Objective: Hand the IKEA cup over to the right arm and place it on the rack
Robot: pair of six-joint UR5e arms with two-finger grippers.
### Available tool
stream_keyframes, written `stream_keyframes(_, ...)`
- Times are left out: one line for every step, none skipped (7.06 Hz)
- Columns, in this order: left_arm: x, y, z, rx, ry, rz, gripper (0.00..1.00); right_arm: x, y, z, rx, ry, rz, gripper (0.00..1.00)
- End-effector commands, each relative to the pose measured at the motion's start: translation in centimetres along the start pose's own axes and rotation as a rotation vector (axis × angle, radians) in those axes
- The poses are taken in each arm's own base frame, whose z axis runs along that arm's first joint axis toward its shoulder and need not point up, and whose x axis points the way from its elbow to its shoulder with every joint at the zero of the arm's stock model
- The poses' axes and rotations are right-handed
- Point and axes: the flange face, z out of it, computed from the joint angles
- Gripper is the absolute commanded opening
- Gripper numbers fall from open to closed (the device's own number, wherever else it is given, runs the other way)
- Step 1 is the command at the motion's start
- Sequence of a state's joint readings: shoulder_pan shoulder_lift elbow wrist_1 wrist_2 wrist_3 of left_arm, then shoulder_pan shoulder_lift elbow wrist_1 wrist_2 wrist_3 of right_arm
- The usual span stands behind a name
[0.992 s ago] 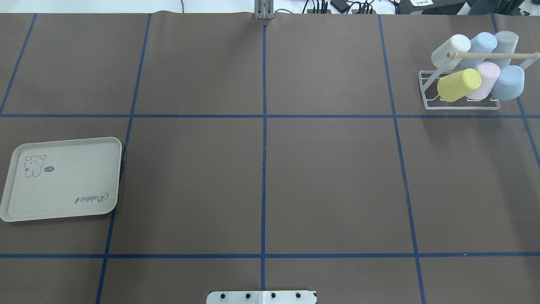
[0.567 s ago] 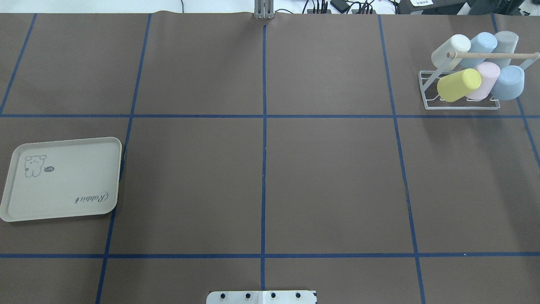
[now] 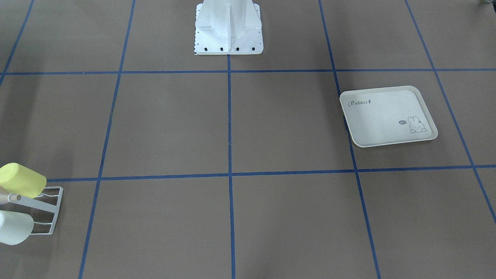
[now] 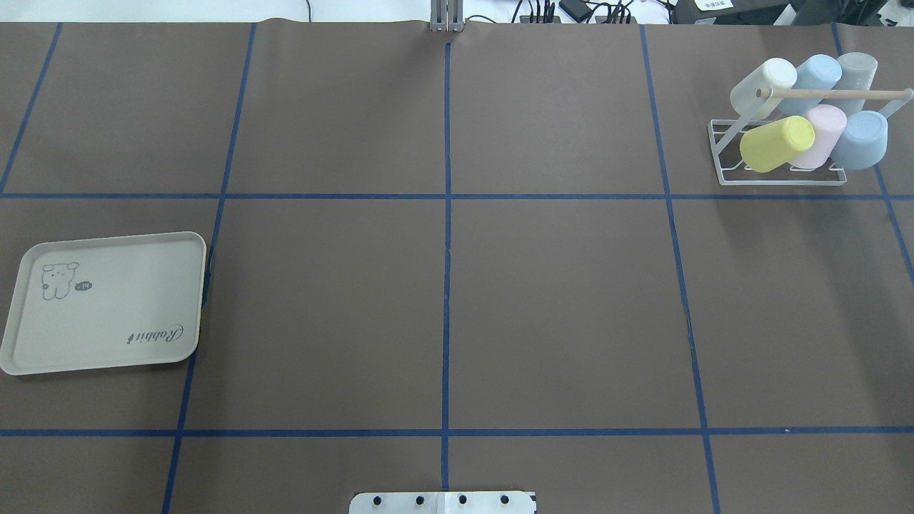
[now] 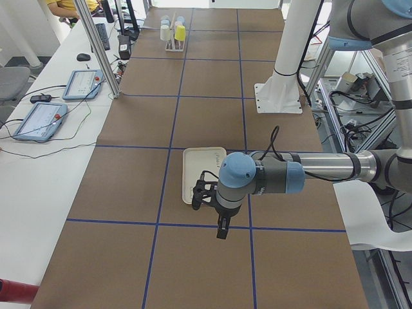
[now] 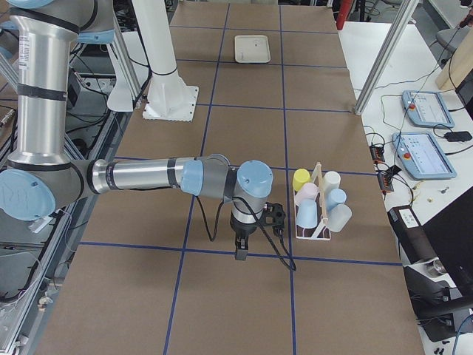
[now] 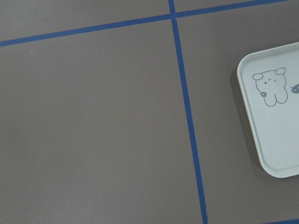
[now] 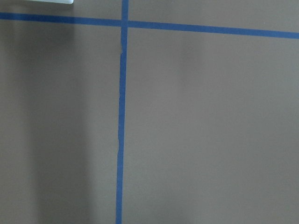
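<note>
Overhead view: shows the whole rack (image 4: pixel 778 183) and its six cups, but neither arm.
Front-facing view: catches only the rack's end, with the yellow cup (image 3: pixel 21 180) and the cream cup (image 3: pixel 13 226) cut by the frame edge.
Side views: the only ones that show the arms.
Right gripper (image 6: pixel 241 248): points down above the table near the rack, on its robot-facing side, apart from the cups. I cannot tell whether its fingers are spread or pressed together.
Left gripper (image 5: pixel 222 228): points down at the table end farthest from the rack, by the tray (image 5: pixel 196 168). How its fingers stand cannot be told either.
Wrist views: the left one sees the tray's rabbit-print corner. The right one sees only brown table (image 8: pixel 210 130), blue tape lines (image 8: pixel 120 116) and a white edge of the rack.
Cups: all sit tilted on the rack's prongs, bases upward, in two rows of three.
Front row: yellow, pink cup (image 4: pixel 822 134) and a light-blue cup (image 4: pixel 860 139).
Back row: cream, a second light-blue cup (image 4: pixel 814 75) and a grey cup (image 4: pixel 855 73).
Dowel (image 4: pixel 835 93): a light wooden rod lying across the rack's top, over the back row.
Cup look: plain, matte, pastel tumblers without handles.
</note>
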State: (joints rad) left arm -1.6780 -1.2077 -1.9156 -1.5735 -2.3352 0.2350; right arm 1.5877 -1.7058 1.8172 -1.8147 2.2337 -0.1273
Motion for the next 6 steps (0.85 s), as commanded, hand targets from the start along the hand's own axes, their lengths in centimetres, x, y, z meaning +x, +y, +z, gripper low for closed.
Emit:
stream_keyframes(2.0,-2.9,0.7,-0.023,-0.009,0.077,1.00,-0.1,0.0,0.0,0.002,-0.012,0.000,1.00)
stream_keyframes(3.1,-5.0,0.5,-0.019,-0.024,0.115,1.00,-0.1,0.0,0.0,0.001,-0.014,0.001,1.00)
stream_keyframes(3.6,-5.6,0.8,-0.026,-0.022,0.132,1.00,-0.2,0.0,0.0,0.002,-0.013,0.000,1.00)
stream_keyframes(3.6,-5.4,0.9,-0.031,-0.021,0.127,1.00,-0.2,0.0,-0.1,0.003,-0.013,-0.001,1.00)
stream_keyframes(3.2,-5.0,1.4,-0.043,-0.017,0.114,1.00,-0.2,0.0,-0.1,0.003,-0.012,-0.001,1.00)
stream_keyframes(3.3,-5.4,1.2,-0.036,-0.020,0.118,1.00,-0.2,0.0,-0.1,0.004,-0.012,-0.002,1.00)
